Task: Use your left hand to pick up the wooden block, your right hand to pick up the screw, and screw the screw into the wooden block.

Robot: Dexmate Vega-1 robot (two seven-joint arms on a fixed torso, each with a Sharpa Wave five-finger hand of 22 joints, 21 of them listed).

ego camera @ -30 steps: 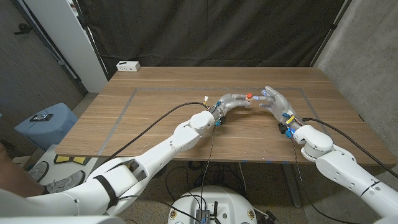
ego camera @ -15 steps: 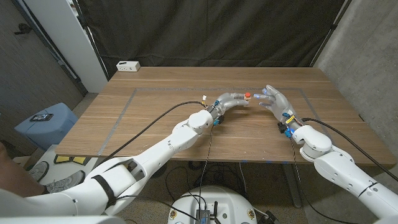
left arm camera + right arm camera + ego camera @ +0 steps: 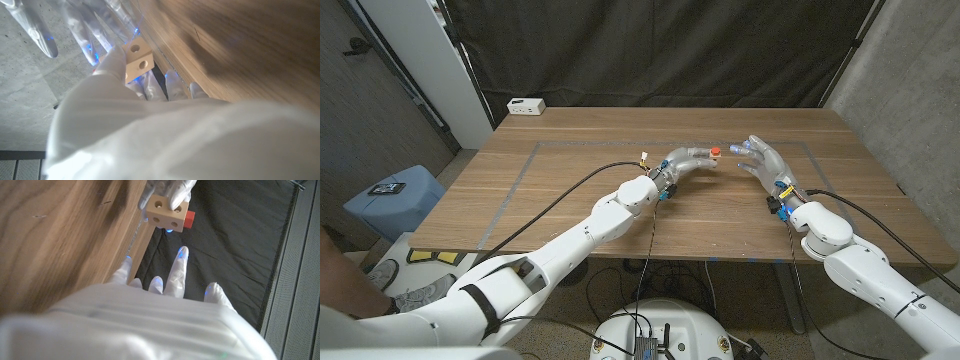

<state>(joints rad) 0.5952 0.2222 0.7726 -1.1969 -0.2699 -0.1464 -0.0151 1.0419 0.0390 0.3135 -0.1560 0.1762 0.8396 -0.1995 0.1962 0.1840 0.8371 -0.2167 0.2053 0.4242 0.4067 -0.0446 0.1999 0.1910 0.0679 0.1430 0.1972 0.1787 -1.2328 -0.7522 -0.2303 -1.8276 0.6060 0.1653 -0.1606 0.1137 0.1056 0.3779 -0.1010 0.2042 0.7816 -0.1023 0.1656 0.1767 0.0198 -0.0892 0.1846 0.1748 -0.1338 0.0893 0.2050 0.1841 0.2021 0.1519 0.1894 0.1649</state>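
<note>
My left hand [image 3: 688,160] holds a small pale wooden block [image 3: 165,211] above the middle of the table [image 3: 570,200]. In the left wrist view the wooden block [image 3: 137,60] is pinched at my fingertips and shows two round holes. A red screw [image 3: 716,152] sticks out of the block's top; its red head [image 3: 189,220] sits against the wood. My right hand [image 3: 761,162] hovers just right of the screw with its fingers [image 3: 176,275] spread, holding nothing. A small gap separates it from the screw.
A white box [image 3: 526,105] lies at the table's far left corner. A pale taped rectangle [image 3: 520,170] marks the tabletop. A blue stool [image 3: 395,195] stands on the floor to the left. Cables trail from both wrists over the near edge.
My left hand has drawn the block and screw slightly left, away from my right hand, widening the gap. The right hand has barely moved.
</note>
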